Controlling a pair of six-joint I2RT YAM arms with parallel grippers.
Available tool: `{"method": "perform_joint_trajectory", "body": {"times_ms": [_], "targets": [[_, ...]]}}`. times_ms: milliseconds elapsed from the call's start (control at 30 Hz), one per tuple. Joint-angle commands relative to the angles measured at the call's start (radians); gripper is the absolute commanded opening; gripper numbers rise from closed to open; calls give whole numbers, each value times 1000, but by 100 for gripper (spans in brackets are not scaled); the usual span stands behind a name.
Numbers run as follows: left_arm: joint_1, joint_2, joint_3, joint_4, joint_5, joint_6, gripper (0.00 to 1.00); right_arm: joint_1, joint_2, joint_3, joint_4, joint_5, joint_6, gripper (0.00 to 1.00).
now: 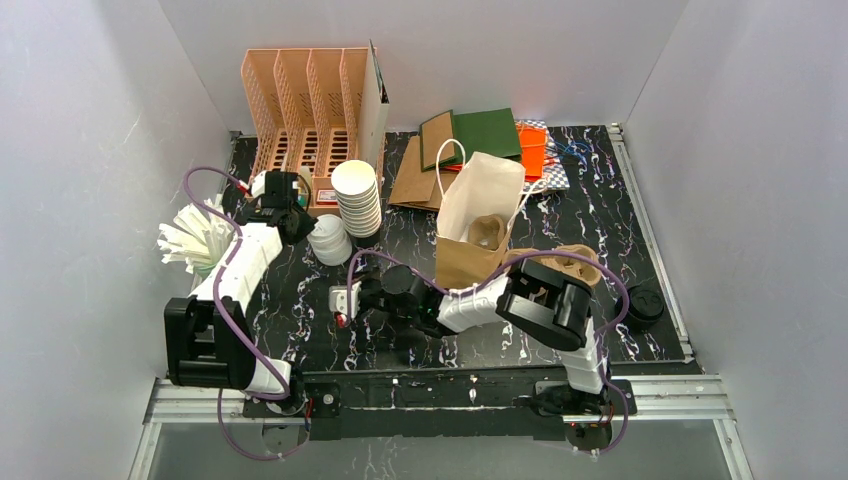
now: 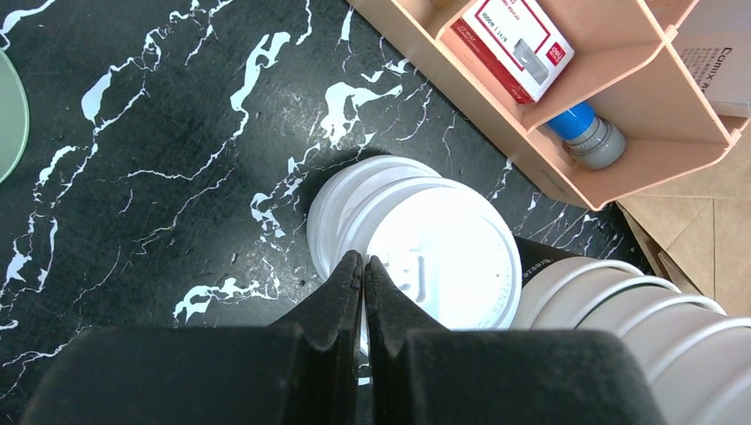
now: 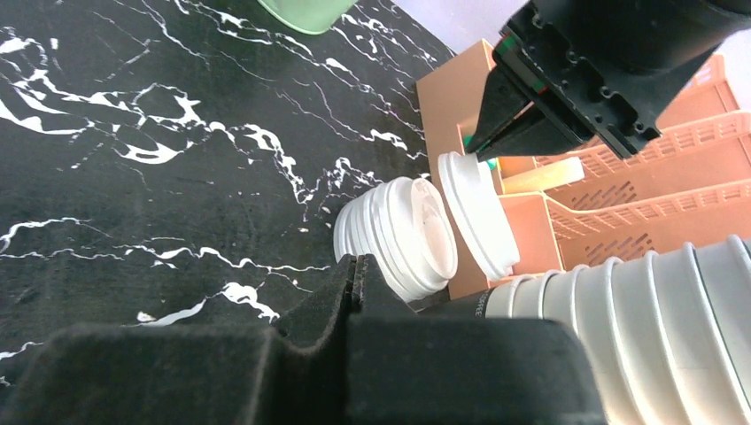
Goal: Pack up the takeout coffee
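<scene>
A black table mat (image 1: 610, 220) veined with white fills the floor of a booth closed in by plain white walls (image 1: 90, 120). Near its back left stands a tall cup stack (image 1: 357, 195), lidless and white-rimmed. Behind that cup stack is a peach file rack (image 1: 300, 100); its lower slots hold a red-and-white box (image 2: 518, 44) and a blue-and-grey cylinder (image 2: 584, 133). Just in front-left of the cup stack sits a short lid stack (image 1: 329, 240). To the cup stack's right a paper bag (image 1: 480, 190) stands open with a brown pulp carrier (image 1: 487, 232) inside. A second carrier (image 1: 575, 262) lies further right, partly behind the right arm. Well left of the cup stack, a pale green cup (image 3: 305, 9) is cut off by the frame. The left gripper (image 2: 363, 266), just left of the cup stack, has its jaws pinched on the rim of a single white lid (image 3: 478, 217), held tilted over the lid stack. The right gripper (image 3: 356, 270), in front of the cup stack, has its jaws pressed together on nothing. Where the takeout coffee stands I cannot tell: no capped cup is clear in any view.
</scene>
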Motion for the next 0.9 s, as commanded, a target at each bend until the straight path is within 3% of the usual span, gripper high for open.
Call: {"method": "perform_joint_trajectory", "body": {"times_ms": [0,100,200,400,600,867], "targets": [[7,-64,40,-39,2,31,0,3,-109,64,-49,-69,21,1],[7,-99,44,-64,11,54,0,3,-168,98,-125,-68,102,1],[7,-143,38,-98,28,83,0,2,-217,175,-289,26,228,1],[7,-286,-32,-155,109,119,0,-32,-326,291,-696,129,474,1],[-33,-455,-97,-160,193,54,0,-55,-324,516,-1198,245,738,1],[-158,-572,-136,-150,193,-38,0,-86,-421,553,-1372,203,963,4]]}}
